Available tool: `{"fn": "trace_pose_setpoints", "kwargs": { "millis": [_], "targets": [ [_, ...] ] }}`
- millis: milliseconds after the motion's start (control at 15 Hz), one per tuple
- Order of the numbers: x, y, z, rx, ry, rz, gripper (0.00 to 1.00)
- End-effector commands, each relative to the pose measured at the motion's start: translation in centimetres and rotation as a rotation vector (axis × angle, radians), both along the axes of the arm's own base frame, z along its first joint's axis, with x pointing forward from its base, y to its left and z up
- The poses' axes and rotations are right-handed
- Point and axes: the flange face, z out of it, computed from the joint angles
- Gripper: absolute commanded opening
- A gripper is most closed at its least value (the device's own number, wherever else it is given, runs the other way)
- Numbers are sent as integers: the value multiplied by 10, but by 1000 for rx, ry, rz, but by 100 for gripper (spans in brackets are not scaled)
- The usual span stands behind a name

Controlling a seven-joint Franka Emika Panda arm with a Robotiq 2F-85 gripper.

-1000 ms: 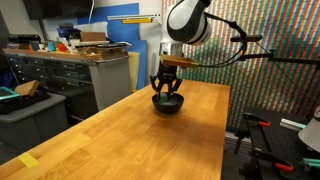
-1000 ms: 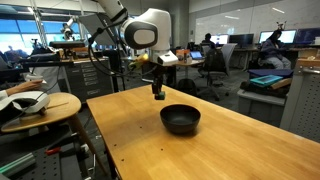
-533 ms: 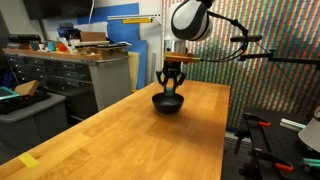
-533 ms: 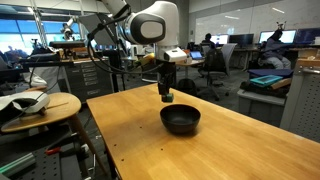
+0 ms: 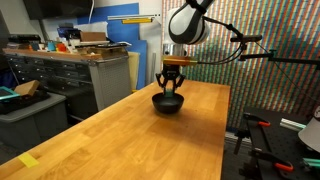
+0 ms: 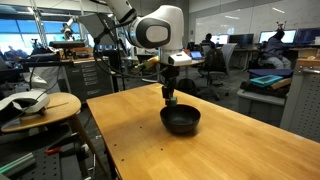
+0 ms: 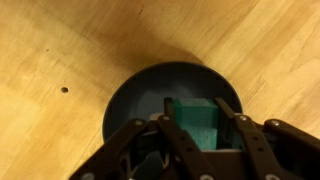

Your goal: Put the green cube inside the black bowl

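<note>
**Cube carried over the bowl, release outstanding**

We find the gripper [image 7: 197, 137] closed narrowly on the green cube [image 7: 196, 116], with one jaw on each of two opposite side faces. In the wrist view the cube sits at lower centre of the frame. The dark interior of the black bowl [image 7: 140, 100] is directly behind it, somewhat right of the bowl's middle.

In both exterior views the gripper [image 5: 171, 88] [image 6: 170, 97] hangs upright above the bowl [image 5: 168, 104] [image 6: 181, 121]. The bowl rests on the wooden table [image 6: 235, 140], lower centre of frame in one view and mid-frame in the other. The fingertips appear close above the rim line. The cube is small but visible in these views, held at about rim level and not resting in the bowl.

Progress, in our judgement:
- The pick-up and the carry are done.
- The cube is held over the bowl's opening, so the task is well advanced.
- What is left is a short descent if one is needed, opening the jaws, and withdrawing. The cube is not yet lying free in the bowl.

Orientation:
- The block has square faces, so we can name no long axis.
- One flat face is turned up toward the wrist camera.
- Its edges run nearly square to the frame, turned only slightly.
- The gripped faces lie parallel to the jaws. We see no obvious tilt.
</note>
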Motion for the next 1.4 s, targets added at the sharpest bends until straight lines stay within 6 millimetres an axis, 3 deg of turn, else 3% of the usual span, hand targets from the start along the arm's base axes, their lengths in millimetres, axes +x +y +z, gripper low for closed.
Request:
{"fn": "trace_pose_setpoints", "kwargs": {
  "millis": [0,533,600,733,933,1333],
  "targets": [
    [17,-8,-18,-22,-11,-30,17],
    [37,-11,-80,-61,4,-56,18],
    [39,-11,-83,-61,1,-53,67],
    [42,-11,-89,-61,-4,-50,74],
    [46,-9,-92,-59,-14,-44,97],
    [31,0,-63,-41,-40,-31,100]
  ]
}}
